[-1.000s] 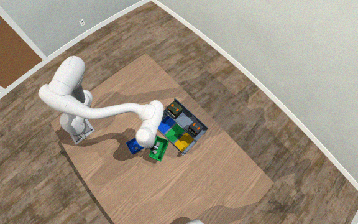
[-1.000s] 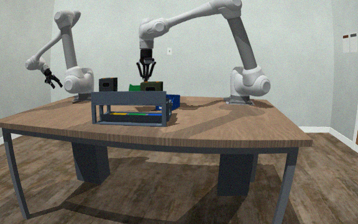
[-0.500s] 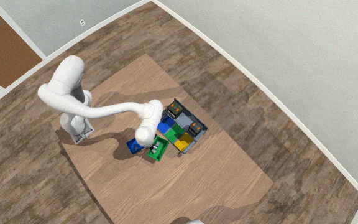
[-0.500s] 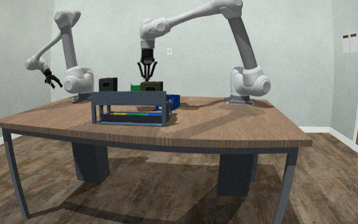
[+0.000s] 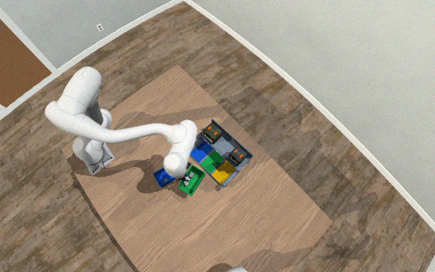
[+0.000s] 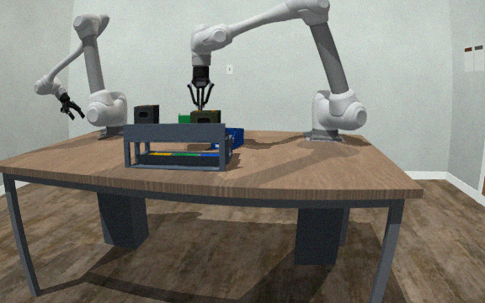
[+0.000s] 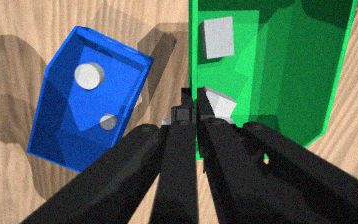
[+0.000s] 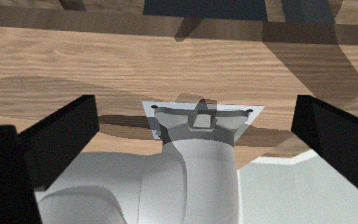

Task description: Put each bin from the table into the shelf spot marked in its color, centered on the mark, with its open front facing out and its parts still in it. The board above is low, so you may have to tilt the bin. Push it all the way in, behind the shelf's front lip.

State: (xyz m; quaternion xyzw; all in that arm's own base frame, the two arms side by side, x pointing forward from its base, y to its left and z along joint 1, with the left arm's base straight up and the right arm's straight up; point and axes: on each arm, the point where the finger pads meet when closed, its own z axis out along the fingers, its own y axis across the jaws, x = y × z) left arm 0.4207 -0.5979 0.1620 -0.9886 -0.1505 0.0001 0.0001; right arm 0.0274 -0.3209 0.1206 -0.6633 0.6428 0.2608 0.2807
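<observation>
Table (image 5: 202, 227) (image 6: 310, 168) (image 7: 10, 20) (image 8: 130, 55): spread across the middle of the top view.
Left arm (image 5: 127, 134) (image 6: 261, 20): reaching from upper left to centre in the top view.
Right arm (image 5: 236, 269) (image 6: 93, 63) (image 8: 200, 165): well apart from the work, at upper left in the exterior view.
Shelf (image 5: 221, 143) (image 6: 175, 132): right of centre in the top view; marked blue, green and yellow.
Green bin (image 5: 195, 185) (image 6: 183, 119) (image 7: 300, 75): just below centre in the top view, outside the shelf, apparently raised.
Blue bin (image 5: 161, 180) (image 6: 237, 136) (image 7: 80, 110): on the table, left of the green one in the top view.
Left gripper (image 5: 186, 178) (image 6: 200, 108) (image 7: 195, 102): clamped on the green bin's thin wall.
Right gripper (image 6: 77, 118) (image 8: 195, 112): fingers wide apart, nothing between.
Grey blocks (image 7: 219, 37) (image 7: 221, 104): inside the green bin; liable to slide out if tilted too steeply.
Main risk: twisting about the one-sided pinch, from weight hung off-centre.
Shelf risk: catching on the low board or front lip, from entering too high or too flat.
</observation>
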